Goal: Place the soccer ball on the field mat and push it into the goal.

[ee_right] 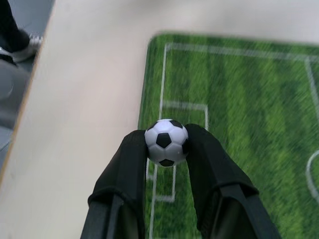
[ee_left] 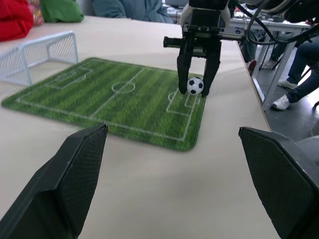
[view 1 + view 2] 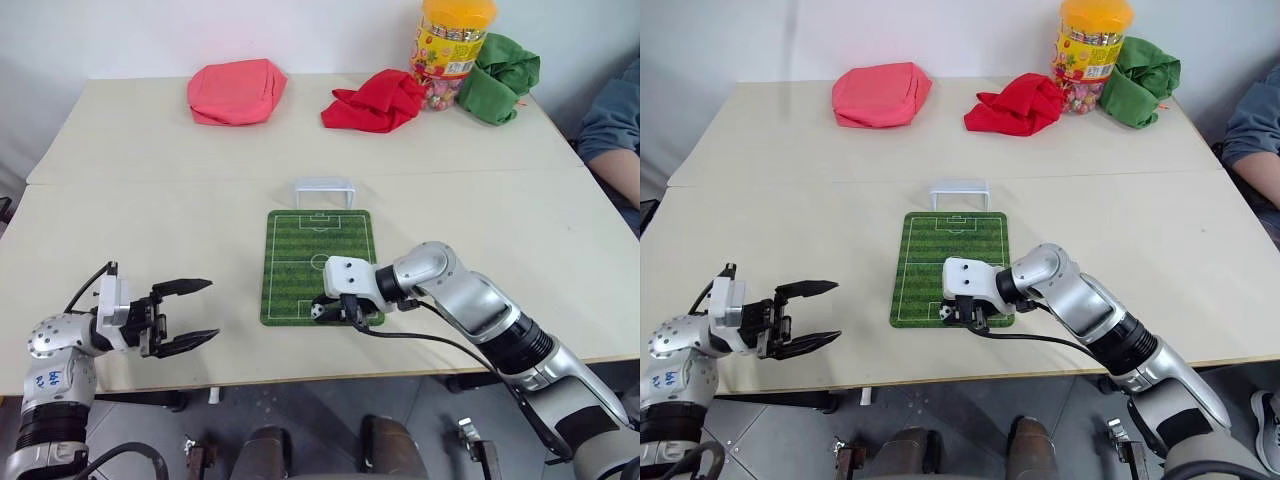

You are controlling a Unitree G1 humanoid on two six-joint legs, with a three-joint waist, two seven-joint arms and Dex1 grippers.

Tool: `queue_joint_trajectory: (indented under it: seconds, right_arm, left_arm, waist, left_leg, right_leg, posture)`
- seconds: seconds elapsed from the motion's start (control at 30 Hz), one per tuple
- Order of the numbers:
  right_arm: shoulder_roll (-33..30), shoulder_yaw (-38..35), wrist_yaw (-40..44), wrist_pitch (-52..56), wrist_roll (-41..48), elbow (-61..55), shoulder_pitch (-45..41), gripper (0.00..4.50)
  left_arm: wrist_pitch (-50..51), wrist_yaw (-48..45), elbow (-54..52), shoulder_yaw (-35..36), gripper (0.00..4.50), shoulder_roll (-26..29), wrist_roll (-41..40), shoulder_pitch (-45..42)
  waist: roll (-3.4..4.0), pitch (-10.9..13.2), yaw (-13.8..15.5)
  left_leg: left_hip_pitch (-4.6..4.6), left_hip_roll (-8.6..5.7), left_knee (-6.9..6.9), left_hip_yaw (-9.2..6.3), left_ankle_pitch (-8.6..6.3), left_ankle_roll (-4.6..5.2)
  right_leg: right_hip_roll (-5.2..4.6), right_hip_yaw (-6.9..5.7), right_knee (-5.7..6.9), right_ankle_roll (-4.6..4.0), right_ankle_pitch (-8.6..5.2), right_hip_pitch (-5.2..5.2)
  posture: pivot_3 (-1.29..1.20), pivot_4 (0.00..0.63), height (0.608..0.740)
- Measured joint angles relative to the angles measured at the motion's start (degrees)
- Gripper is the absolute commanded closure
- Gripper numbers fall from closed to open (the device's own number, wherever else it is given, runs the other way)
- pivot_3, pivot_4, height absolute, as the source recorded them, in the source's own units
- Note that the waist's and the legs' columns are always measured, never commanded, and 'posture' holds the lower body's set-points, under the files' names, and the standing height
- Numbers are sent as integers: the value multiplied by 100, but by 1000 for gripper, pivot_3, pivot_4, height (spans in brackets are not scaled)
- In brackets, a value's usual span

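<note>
The tiny black-and-white soccer ball (image 1: 166, 142) is pinched between the two black fingers of my right gripper (image 3: 330, 311), which hangs just above the near end of the green field mat (image 3: 320, 245), over its near penalty box. In the left wrist view the ball (image 2: 195, 85) sits between those fingers, close above the grass. The white goal (image 3: 323, 190) stands at the mat's far end. My left gripper (image 3: 190, 314) is open at the table's near left edge, pointing toward the mat, with nothing in it.
At the back of the table lie a pink cloth bundle (image 3: 236, 91), a red cloth (image 3: 375, 100), a green cloth (image 3: 498, 78) and a tall candy jar (image 3: 452, 50). A person's arm (image 3: 612, 130) rests at the right edge.
</note>
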Motion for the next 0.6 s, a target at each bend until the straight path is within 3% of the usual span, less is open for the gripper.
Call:
queue_joint_trajectory:
  seconds: [0.6]
  right_arm:
    - [84, -4, 294, -316, -302, 247, -17, 3662]
  left_arm:
    - [-350, -5, 61, 35, 0, 394, -13, 793]
  waist:
    - [0, 0, 6]
  left_leg:
    - [1, 5, 0, 1, -3, -6]
  right_leg:
    - [5, 1, 1, -3, 0, -1]
  posture:
    - [0, 150, 740]
